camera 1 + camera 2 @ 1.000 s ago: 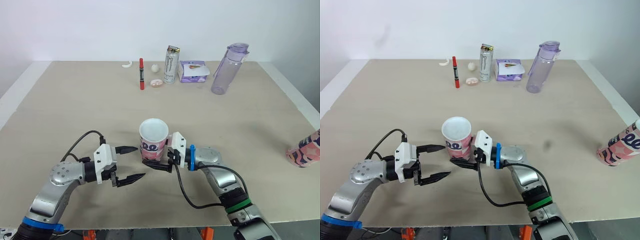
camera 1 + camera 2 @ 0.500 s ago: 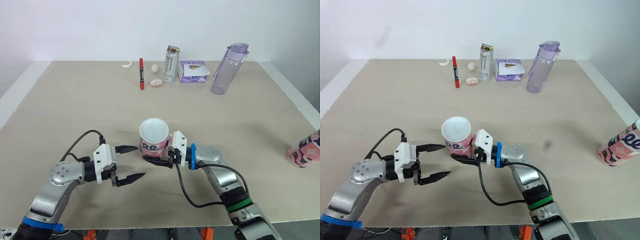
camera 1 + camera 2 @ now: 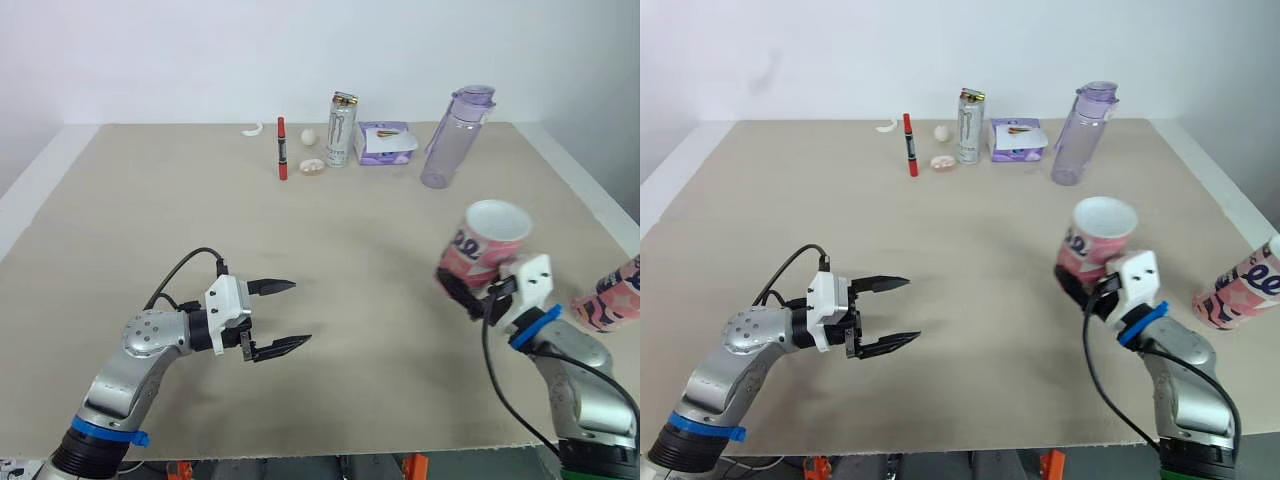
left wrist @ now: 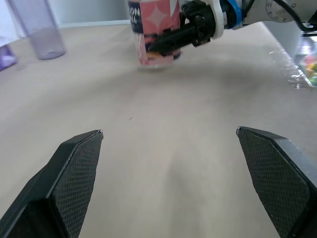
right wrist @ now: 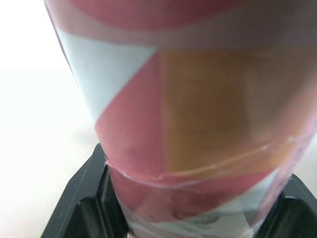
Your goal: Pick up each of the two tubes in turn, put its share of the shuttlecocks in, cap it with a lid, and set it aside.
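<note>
In the head views, the right tool (image 3: 468, 297) clamps the lower body of the pink patterned tube (image 3: 482, 243). The tube leans slightly with its open mouth up, at the right side of the table (image 3: 150, 220) and near the second tube (image 3: 612, 298) at the edge. The left tool (image 3: 298, 313) hovers with its fingers spread, holding nothing.

From the left wrist view, it cannot be told whether the tube's base touches the table.

The right wrist view shows black fingers (image 5: 81, 208) flanking its glossy wrap. The tube looks light, thin-walled, probably slippery and easy to crush, so a low, gentle hold suits it and leaves the mouth free.
</note>
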Controlling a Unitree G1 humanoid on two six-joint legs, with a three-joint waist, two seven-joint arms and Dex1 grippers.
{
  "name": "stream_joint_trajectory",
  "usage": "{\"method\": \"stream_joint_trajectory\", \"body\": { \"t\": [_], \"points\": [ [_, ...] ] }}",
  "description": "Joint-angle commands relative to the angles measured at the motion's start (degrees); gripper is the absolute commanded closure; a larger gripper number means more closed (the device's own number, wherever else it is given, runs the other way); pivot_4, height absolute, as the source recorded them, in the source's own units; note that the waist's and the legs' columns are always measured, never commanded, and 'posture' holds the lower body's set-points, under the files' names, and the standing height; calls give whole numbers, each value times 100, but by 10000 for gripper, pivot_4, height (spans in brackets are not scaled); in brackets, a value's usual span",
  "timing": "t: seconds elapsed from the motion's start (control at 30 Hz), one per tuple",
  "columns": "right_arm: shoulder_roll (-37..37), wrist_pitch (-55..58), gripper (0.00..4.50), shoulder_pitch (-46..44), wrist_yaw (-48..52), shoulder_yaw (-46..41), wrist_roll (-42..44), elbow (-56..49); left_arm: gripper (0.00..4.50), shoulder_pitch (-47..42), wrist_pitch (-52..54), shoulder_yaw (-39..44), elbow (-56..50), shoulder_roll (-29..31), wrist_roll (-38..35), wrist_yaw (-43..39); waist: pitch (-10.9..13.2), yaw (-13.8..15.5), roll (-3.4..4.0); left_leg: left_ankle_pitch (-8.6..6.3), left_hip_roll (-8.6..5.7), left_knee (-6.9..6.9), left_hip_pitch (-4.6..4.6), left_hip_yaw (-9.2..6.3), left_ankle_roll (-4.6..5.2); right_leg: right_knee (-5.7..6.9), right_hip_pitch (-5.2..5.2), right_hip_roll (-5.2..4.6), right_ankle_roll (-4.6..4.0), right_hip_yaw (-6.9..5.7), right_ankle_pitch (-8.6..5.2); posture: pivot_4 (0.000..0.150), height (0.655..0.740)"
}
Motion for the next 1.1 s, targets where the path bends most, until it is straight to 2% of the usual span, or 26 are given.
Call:
{"method": "stream_joint_trajectory", "body": {
  "t": [0.03,0.5,0.57,0.6,0.63,0.67,0.87,1.1],
  "points": [
    [112,42,17476,-61,-268,-183,224,-19,0,12,-31,16,-169,23,-70,-35,-1,-27,2,1,-3,0,0,3,1,0,0,5,3,16,1,1500,7400],
    [222,7,17476,-79,-327,59,247,341,0,25,-78,-9,-131,57,40,-24,-2,-33,4,1,-11,1,-1,12,2,-1,0,8,13,47,1,1500,7400],
    [243,-3,9889,-25,-329,73,253,324,0,34,-75,-5,-135,63,45,-18,-2,-34,3,3,-11,1,-1,12,4,-1,1,10,13,49,2,1500,7400],
    [253,-8,8423,8,-335,78,255,300,0,44,-77,-3,-136,68,51,-17,-3,-35,2,3,-11,1,-1,12,4,-1,1,10,13,49,1,1500,7400],
    [269,6,3793,38,-343,73,273,270,0,55,-78,0,-138,73,54,-18,-3,-35,2,3,-11,1,-1,11,5,-1,2,11,13,51,2,1500,7400],
    [278,17,1428,62,-348,69,286,249,0,62,-79,0,-138,76,59,-17,-3,-33,2,3,-11,1,-1,11,5,-1,2,11,13,51,1,1500,7400],
    [311,101,1428,315,-389,33,374,-1,0,58,-109,-23,-88,93,87,-55,-4,-34,5,3,-12,0,-2,14,5,-1,0,11,15,56,0,1500,7400],
    [398,337,1428,936,-419,32,597,-826,0,6,-88,-3,-5,78,74,-37,-4,-33,6,3,-12,-1,-2,13,5,-1,0,12,16,57,-2,1500,7400]
  ]
}}
